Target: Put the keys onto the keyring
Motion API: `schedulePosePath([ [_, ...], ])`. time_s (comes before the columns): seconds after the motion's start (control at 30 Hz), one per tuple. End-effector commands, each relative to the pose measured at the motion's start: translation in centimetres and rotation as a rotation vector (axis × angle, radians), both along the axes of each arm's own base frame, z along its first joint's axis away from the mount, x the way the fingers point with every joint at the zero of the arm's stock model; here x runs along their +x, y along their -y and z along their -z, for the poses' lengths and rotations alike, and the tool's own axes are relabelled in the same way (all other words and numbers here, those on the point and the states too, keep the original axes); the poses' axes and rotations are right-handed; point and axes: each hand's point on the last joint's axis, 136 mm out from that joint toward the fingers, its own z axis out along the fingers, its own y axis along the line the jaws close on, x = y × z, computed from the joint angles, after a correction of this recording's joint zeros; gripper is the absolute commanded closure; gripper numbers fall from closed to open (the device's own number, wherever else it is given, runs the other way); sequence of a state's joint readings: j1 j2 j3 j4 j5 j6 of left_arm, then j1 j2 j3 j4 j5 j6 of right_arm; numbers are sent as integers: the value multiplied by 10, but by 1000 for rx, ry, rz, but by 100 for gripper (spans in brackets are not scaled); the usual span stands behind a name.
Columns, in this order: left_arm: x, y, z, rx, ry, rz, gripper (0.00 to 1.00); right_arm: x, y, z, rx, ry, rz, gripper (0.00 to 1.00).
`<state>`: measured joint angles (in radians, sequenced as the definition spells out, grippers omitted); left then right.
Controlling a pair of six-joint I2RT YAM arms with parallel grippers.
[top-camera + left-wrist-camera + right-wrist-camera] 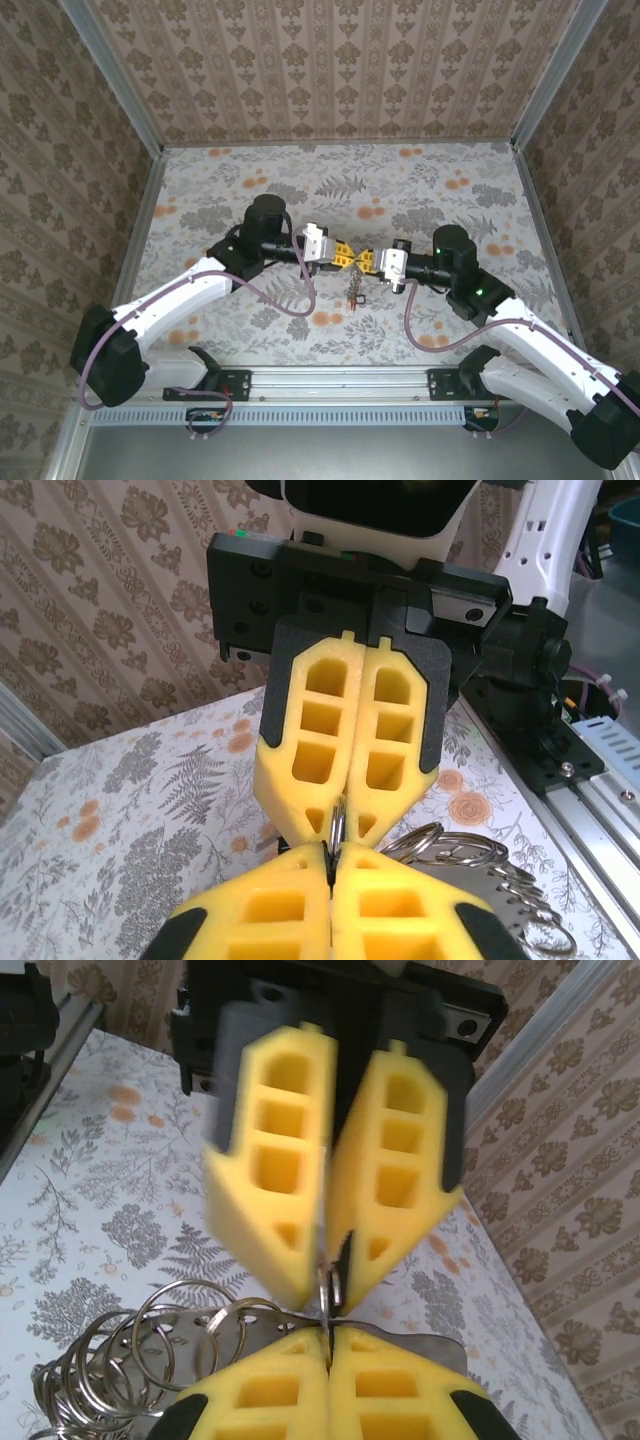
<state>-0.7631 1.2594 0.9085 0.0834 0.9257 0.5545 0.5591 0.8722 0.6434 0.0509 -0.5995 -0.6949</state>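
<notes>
We find the top external view brightly and evenly lit by diffuse light from overhead; shadows on the table (200,180) are faint and soft-edged, and its print reads cleanly to every edge. The frame rails (115,80) lean outward toward the upper corners, a mild wide-angle effect. In the left wrist view the right gripper (342,832) is sharp, the wall (100,600) behind it is slightly soft, and the thin ring (338,818) pinched between both grippers' fingertips carries a small glint. In the right wrist view the left gripper (326,1300) is smeared by motion blur, while the loose metal rings (120,1350) glint.
</notes>
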Motion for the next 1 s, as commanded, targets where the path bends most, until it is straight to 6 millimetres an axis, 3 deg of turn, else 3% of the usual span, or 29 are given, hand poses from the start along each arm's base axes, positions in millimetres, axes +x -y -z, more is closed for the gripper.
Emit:
schedulePosePath([
  [0.0,-4,4,-6,-14,9,33,98,-1,-4,-19,62,44,-24,100],
  [0.13,0,2,-4,-6,28,-3,100,-2,-3,-15,50,28,-22,96],
  [0.2,4,-1,-5,-2,51,-32,100,-4,-1,-10,35,7,-22,69],
  [0.23,5,-2,-5,2,61,-46,100,-6,0,-8,29,-4,-20,61],
  [0.3,10,-7,-5,14,69,-70,100,-3,4,-9,49,-41,22,56],
  [0.43,19,-23,-6,42,74,-126,100,30,26,-20,168,-150,281,41],
  [0.53,23,-38,-8,55,77,-167,100,73,71,-20,310,-350,682,32],
  [0.63,25,-53,-11,66,66,-197,100,98,126,14,367,-634,1067,37],
  [0.7,28,-62,-13,68,58,-220,100,102,152,45,368,-800,1246,42],
  [0.8,31,-74,-17,69,58,-257,100,86,200,97,387,-1007,1575,46],
  [0.97,34,-86,-18,75,45,-290,100,60,229,158,293,-1244,1813,45],
])
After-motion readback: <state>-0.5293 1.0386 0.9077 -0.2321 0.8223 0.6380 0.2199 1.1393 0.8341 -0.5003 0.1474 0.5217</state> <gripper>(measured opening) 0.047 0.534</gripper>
